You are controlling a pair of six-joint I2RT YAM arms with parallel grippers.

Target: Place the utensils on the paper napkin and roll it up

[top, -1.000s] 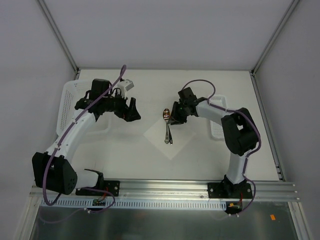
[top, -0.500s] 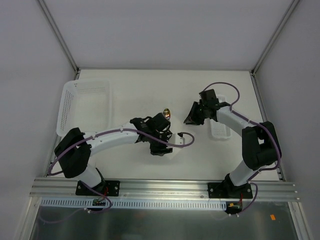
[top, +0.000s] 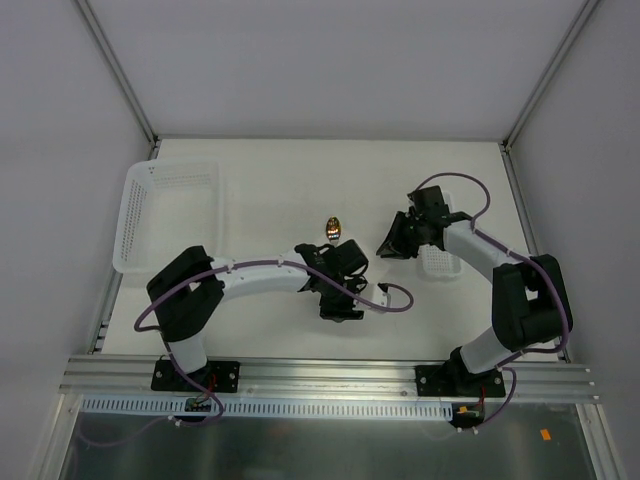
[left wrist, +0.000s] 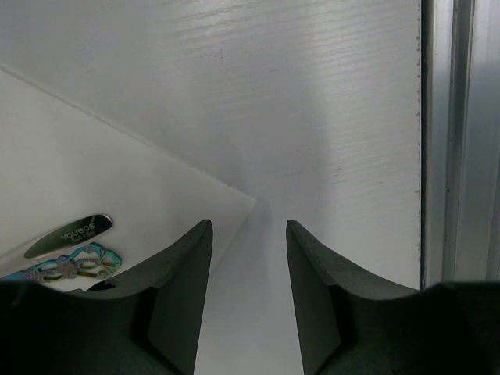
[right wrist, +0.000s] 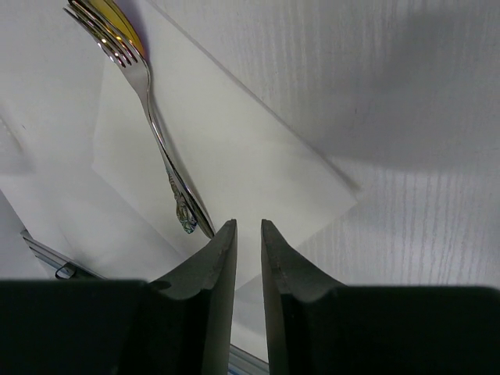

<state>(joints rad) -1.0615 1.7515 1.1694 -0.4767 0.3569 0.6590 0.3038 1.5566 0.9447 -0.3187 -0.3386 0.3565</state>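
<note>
The paper napkin (top: 366, 268) lies mid-table, mostly covered by my left arm. In the right wrist view a silver fork (right wrist: 152, 117) rests on the napkin (right wrist: 234, 156), its tines over the spoon's gold bowl (right wrist: 117, 14). The spoon's bowl (top: 333, 228) also shows from above. My left gripper (top: 340, 308) hangs over the napkin's near corner (left wrist: 251, 205), open, with nothing between its fingers; the utensils' handle ends (left wrist: 69, 236) lie to its left. My right gripper (top: 388, 247) sits off the napkin's right side, its jaws (right wrist: 248, 223) narrowly apart and empty.
A large white perforated basket (top: 170, 205) stands at the far left. A small white basket (top: 440, 262) sits under my right forearm. The aluminium rail (left wrist: 453, 156) runs along the table's near edge, close to my left gripper.
My left arm swung from the left basket across to the napkin's near corner, and its jaws narrowed. My right gripper drew back to the right, away from the utensils.
</note>
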